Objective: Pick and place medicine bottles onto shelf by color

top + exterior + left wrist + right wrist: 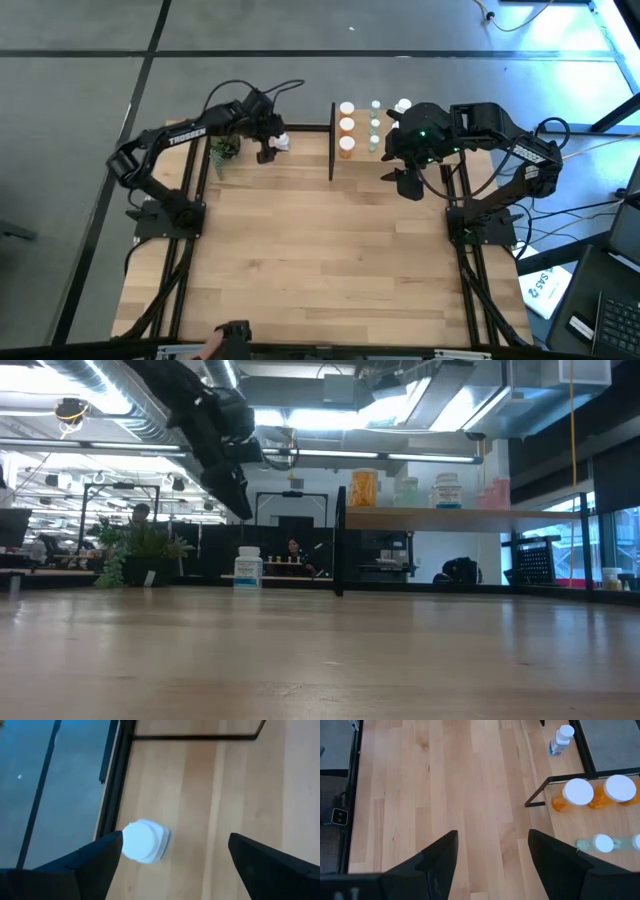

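We see L gripper (170, 865) jaws wide over light-wood table (320, 260), white bottle (142, 841) upright below, by one fingertip. R gripper (492, 862) part open, empty, just beside shelf (600, 827) w/ orange bottles (575, 795). Office bkgd behind.

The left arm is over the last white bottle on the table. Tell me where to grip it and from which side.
Grip the white bottle on its squarish body just below the white cap, coming straight down from above. It stands upright on the table, clear of the shelf, and the open left gripper hangs above it, one finger close beside the cap. Shifting to centre it first looks wise.
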Robot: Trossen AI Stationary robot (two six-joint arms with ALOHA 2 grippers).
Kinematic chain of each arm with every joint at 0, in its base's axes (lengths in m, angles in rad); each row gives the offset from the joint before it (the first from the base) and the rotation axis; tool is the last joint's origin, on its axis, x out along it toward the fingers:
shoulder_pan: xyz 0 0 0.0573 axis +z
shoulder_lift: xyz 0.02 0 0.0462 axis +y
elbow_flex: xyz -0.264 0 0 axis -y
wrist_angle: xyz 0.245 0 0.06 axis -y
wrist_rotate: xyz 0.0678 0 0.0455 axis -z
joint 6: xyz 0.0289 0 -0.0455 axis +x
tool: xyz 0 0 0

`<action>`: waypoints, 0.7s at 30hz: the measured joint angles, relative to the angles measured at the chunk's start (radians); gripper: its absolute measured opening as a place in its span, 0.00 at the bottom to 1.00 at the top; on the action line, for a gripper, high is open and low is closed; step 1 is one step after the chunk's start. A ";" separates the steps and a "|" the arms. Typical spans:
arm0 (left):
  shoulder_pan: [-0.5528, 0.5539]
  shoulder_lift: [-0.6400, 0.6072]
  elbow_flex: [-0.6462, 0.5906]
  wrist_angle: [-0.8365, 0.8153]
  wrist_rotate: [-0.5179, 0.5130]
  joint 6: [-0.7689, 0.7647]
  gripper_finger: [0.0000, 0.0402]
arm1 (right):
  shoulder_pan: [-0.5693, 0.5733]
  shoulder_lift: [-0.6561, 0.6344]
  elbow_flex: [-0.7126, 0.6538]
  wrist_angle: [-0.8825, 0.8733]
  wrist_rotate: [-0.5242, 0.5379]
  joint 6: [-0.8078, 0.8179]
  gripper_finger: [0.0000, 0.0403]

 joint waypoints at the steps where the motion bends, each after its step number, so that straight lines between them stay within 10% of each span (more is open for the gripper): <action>1: 0.010 0.008 -0.001 0.001 0.007 0.010 0.89 | 0.000 0.000 0.000 0.000 0.000 0.001 0.60; 21: 0.137 0.191 -0.001 0.145 0.021 0.016 0.89 | 0.000 0.000 0.000 0.002 0.000 0.001 0.60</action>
